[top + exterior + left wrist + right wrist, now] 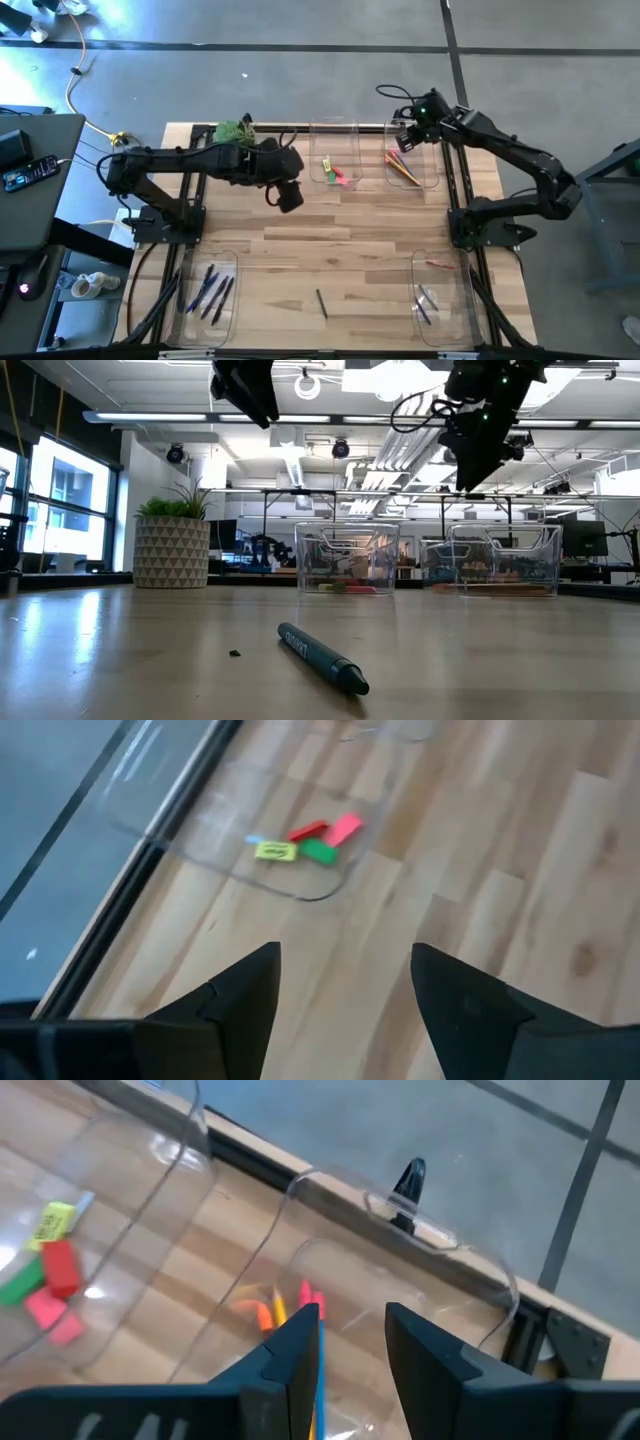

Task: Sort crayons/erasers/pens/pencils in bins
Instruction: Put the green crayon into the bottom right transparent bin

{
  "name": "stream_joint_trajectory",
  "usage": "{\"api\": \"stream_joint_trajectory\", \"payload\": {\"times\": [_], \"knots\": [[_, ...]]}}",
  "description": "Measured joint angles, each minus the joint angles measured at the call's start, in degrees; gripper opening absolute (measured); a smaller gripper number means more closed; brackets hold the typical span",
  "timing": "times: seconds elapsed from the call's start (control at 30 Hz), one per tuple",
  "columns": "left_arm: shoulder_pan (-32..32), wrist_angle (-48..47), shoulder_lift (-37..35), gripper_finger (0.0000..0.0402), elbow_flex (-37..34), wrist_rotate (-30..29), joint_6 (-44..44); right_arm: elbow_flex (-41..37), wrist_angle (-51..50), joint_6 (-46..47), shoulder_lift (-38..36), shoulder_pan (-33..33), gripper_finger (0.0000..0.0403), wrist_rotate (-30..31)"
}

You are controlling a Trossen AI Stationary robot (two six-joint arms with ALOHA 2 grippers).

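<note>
Nearest the low camera lies a dark crayon (322, 658) on bare wood, long axis running toward the bins. I read my left gripper (288, 193) as nearer — fingers spread, empty; the crayon sits well below it, toward the front edge. My right gripper (352, 1342) hovers over the pencils (280, 1308), holding nothing yet.

Teal crayon (322, 658) lying on wooden table (120, 650), foreground.
Two clear bins (347, 559) (503, 561) at far edge, potted plant (172, 542) at left, both arms overhead.
</note>
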Motion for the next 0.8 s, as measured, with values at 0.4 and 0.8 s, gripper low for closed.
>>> {"api": "stream_joint_trajectory", "payload": {"times": [0.4, 0.8], "knots": [[-4.79, 4.02, 0.0, 0.0204, 0.0, 10.6, 9.75, 1.76, -4.51, 14.77, -2.26, 10.84, 0.0107, -0.17], [-10.7, 6.32, 0.0, 0.0204, 0.0, 12.07, 15.41, 1.76, -4.39, 31.41, -3.04, 26.74, 0.0107, 2.76]]}}
